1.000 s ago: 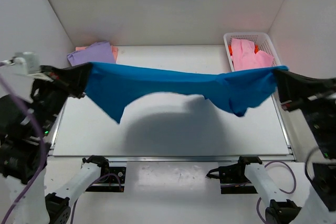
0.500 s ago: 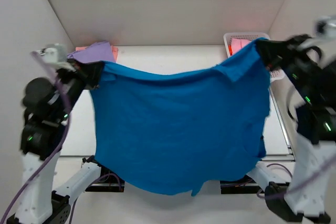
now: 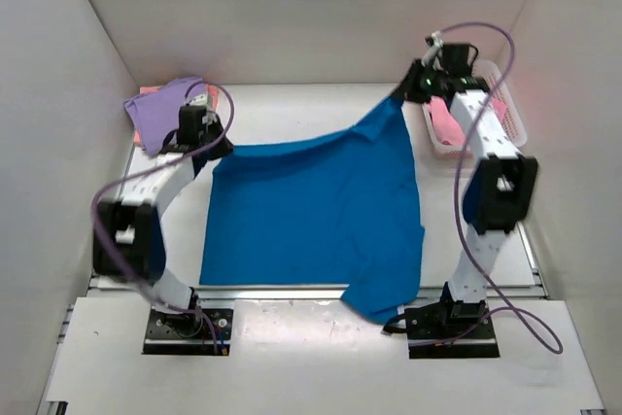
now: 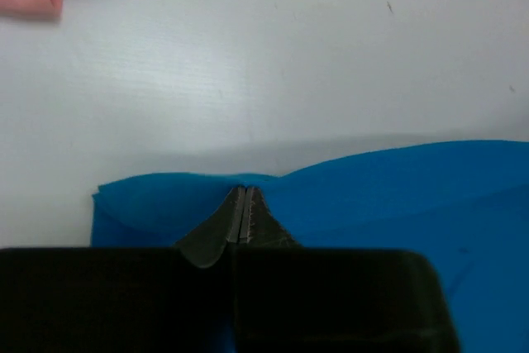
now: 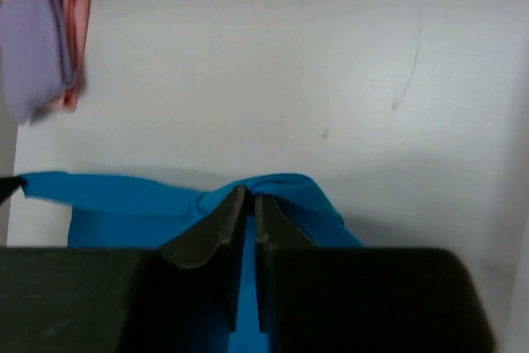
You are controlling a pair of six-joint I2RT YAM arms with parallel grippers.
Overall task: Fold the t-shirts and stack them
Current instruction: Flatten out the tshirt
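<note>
The bright blue t-shirt (image 3: pixel 316 211) lies spread over the middle of the table, its near edge hanging over the front. My left gripper (image 3: pixel 212 148) is shut on its far left corner (image 4: pixel 165 204), held above the table. My right gripper (image 3: pixel 408 94) is shut on its far right corner (image 5: pixel 285 192), held a little above the table. A folded lavender t-shirt (image 3: pixel 160 106) lies on a salmon one (image 3: pixel 151 90) at the back left; both also show in the right wrist view (image 5: pixel 37 35). Pink t-shirts (image 3: pixel 447 123) lie in the basket.
A white mesh basket (image 3: pixel 510 109) stands at the back right, beside my right arm. White walls close in the left, right and back sides. The table's front edge (image 3: pixel 292 287) runs under the hanging shirt hem.
Both arms have swung forward and down from a raised hold. The blue shirt, stretched in the air before, now lies spread on the table with both far corners still gripped.
</note>
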